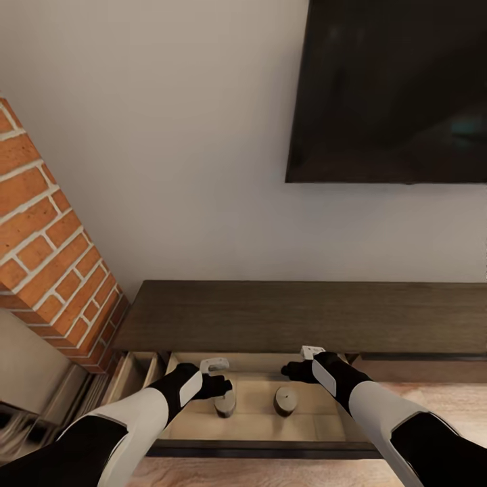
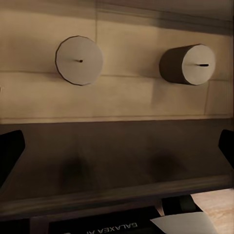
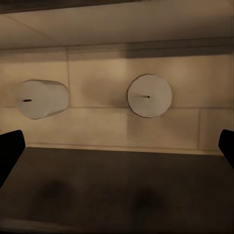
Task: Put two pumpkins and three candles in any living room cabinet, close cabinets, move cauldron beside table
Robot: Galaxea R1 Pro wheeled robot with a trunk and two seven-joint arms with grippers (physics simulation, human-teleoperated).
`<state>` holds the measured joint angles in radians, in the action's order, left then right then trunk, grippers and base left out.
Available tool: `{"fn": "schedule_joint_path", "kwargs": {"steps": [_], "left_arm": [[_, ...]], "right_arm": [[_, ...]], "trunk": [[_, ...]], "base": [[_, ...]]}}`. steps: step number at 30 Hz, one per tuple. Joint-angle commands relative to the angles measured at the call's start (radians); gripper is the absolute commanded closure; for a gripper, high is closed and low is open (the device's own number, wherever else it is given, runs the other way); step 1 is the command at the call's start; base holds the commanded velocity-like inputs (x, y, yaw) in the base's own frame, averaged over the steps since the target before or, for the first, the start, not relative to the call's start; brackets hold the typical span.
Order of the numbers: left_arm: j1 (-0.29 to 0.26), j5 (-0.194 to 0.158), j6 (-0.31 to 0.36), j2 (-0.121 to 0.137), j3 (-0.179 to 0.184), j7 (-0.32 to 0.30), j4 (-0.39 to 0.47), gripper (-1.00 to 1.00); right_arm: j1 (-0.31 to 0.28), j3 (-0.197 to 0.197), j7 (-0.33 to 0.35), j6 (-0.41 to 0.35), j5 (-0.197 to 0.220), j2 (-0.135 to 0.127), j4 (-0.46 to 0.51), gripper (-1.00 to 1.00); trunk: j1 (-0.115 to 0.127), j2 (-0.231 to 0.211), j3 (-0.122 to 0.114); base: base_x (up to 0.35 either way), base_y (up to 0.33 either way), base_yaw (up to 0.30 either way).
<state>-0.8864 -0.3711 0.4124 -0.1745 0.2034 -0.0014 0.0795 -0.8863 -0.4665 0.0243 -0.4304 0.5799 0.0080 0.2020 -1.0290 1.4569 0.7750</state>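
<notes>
Two candles [image 1: 225,404] [image 1: 285,401] sit in one open drawer [image 1: 257,423] of one cabinet [image 1: 304,314] — one television [image 1: 392,88] above.

Both arms enter from the frame's lower corners and reach toward its lower centre, white forearms ending in black wrists. The left gripper [image 1: 218,368] and right gripper [image 1: 308,355] sit level, well apart. In each wrist view, dark fingertips [image 2: 9,146] [image 3: 9,146] stand spread at the frame edges.

2 candles [image 1: 225,404] [image 1: 285,400] side by side in open cabinet [image 1: 297,314] drawer, TV [image 1: 392,88] above, brick fireplace [image 1: 51,250] left.
</notes>
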Motion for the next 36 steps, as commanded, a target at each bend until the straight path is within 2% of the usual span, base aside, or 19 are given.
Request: {"fn": "schedule_joint_path", "kwargs": {"steps": [1, 10, 13, 17, 24, 29, 32, 36], "left_arm": [[0.0, -0.006, 0.003, 0.0, 0.007, 0.0, 0.0, -1.0], [0.0, -0.005, -0.001, 0.0, 0.005, 0.003, 0.002, -1.0], [0.0, -0.005, -0.028, 0.0, 0.005, 0.003, 0.002, -1.0], [0.0, -0.005, -0.055, 0.0, 0.005, 0.003, 0.0, -1.0], [0.001, -0.006, -0.061, 0.0, 0.005, 0.003, -0.001, -1.0], [0.002, -0.009, -0.069, 0.012, 0.005, 0.003, -0.002, -1.0], [0.004, -0.026, -0.121, 0.014, 0.005, 0.001, -0.012, -1.0], [0.004, -0.032, -0.14, 0.015, 0.005, 0.0, -0.033, -1.0]], "right_arm": [[0.0, -0.003, 0.002, -0.004, -0.002, 0.0, 0.001, -1.0], [0.004, -0.003, 0.002, -0.004, -0.002, 0.0, 0.001, -1.0], [0.004, -0.003, 0.002, -0.004, -0.002, 0.0, 0.001, -1.0], [0.004, -0.003, 0.002, -0.004, -0.002, 0.0, 0.001, -1.0], [0.005, -0.003, 0.002, -0.004, -0.003, 0.0, 0.0, -1.0], [0.016, -0.003, 0.002, -0.004, -0.003, 0.0, 0.0, -1.0], [0.018, -0.003, 0.002, -0.004, -0.003, 0.0, 0.001, -1.0], [0.019, -0.003, 0.002, -0.004, -0.003, 0.0, 0.0, -1.0]], "trunk": [[0.004, -0.007, -0.004], [0.004, -0.007, -0.019], [0.004, -0.007, -0.024], [0.019, -0.035, -0.043], [0.046, -0.084, -0.076], [0.065, -0.119, -0.099], [0.077, -0.14, -0.114], [0.092, -0.168, -0.133]], "base": [[0.0, 0.0, 0.0], [0.0, 0.0, 0.0], [0.0, 0.0, 0.0], [0.0, 0.0, 0.0], [0.0, 0.0, 0.02], [0.0, 0.0, 0.057], [0.0, 0.0, 0.06], [0.0, 0.0, 0.061]]}}
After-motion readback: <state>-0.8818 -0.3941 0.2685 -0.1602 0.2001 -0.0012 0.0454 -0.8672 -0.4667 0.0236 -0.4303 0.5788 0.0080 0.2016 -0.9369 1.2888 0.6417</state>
